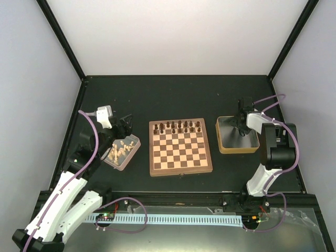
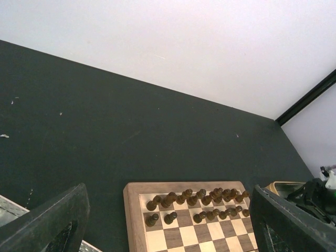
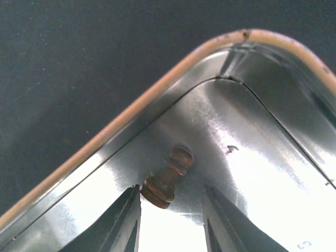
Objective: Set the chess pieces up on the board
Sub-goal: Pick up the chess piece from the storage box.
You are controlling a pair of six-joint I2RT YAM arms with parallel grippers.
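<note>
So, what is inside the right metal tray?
One dark chess piece lies in a corner, between the open fingers of the right gripper. The gripper covers part of the tray from above.

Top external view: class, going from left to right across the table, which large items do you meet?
Tray of pale pieces → board → metal tray.

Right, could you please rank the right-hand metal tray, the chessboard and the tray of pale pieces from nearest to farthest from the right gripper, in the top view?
1. Right-hand metal tray: the right gripper is down inside it.
2. Chessboard: in the middle.
3. Tray of pale pieces: far left side.
</note>
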